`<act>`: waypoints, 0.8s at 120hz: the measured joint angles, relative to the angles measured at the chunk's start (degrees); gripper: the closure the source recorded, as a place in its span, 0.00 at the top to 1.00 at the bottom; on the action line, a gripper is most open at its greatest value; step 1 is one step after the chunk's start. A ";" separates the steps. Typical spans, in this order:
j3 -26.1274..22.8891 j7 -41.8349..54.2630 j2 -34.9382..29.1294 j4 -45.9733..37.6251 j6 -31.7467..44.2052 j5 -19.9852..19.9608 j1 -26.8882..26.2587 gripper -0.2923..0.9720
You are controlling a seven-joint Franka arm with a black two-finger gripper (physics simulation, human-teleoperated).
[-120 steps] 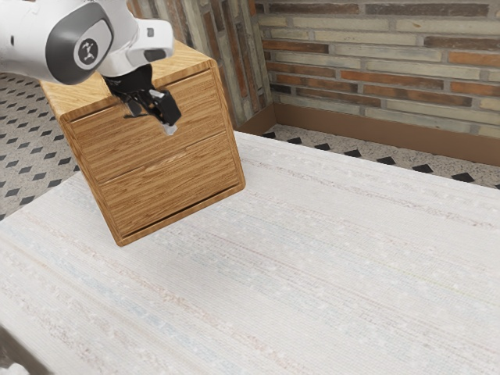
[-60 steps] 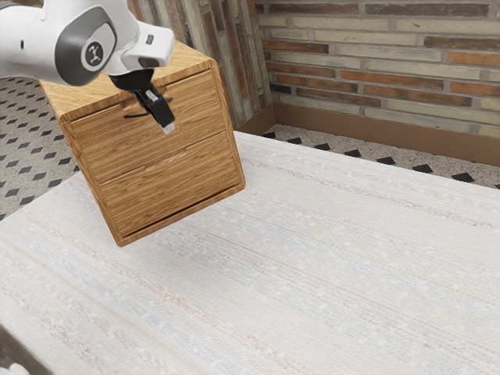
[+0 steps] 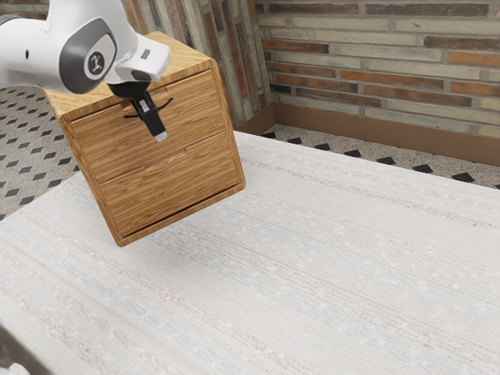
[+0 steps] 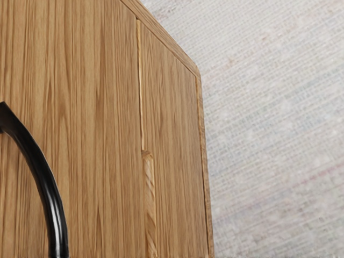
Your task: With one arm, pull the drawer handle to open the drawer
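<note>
Black and curved, the drawer handle [image 4: 45,183] arcs close under my hand, standing off the oak-grained front of the upper drawer [image 3: 195,101]. In the exterior view my gripper [image 3: 158,131] hangs right at that handle and crosses its middle, with the bar's two ends showing on either side of it. Whether it is spread around the bar or pinched onto it I cannot tell from this angle.

The step in hand, as I judge it, is reaching and seating on the handle; the pull has not begun. The upper drawer looks flush with the lower drawer [image 3: 180,176], and the seam between them runs thin, then widens into a carved notch in the wrist view, so the drawer reads as closed. The next move calls for a sure hold on the bar. After that comes a straight draw out from the drawer front, square to it and over the open tabletop. A skewed pull could bind the drawer or drag the whole cabinet.

The cabinet [image 3: 82,98] stands on the pale woven-looking tabletop [image 3: 328,258] at its far corner on the exterior view's left, turned at an angle to the edges. Beyond it lie a tiled floor [image 3: 23,141] and a brick wall [image 3: 375,55].
</note>
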 joint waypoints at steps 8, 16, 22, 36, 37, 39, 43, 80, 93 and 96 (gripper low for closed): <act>0.01 0.78 0.01 0.03 0.15 0.01 0.13 0.77; 0.02 1.47 0.01 -0.09 0.25 -0.06 0.20 0.77; 0.02 1.92 0.01 -0.26 0.31 -0.34 0.31 0.77; 0.11 2.78 -0.08 -0.80 0.39 -1.13 0.38 0.76; 0.11 2.84 -0.11 -0.85 0.40 -1.24 0.38 0.76; 0.12 2.94 -0.15 -0.93 0.41 -1.45 0.39 0.76; 0.12 3.12 -0.25 -1.04 0.44 -1.80 0.41 0.75; 0.45 2.52 -2.38 -3.51 0.56 -4.28 0.13 0.58; 0.50 1.71 -3.47 -4.75 0.63 -4.68 -0.34 0.56; 0.44 1.50 -3.83 -5.23 0.65 -4.74 -0.43 0.55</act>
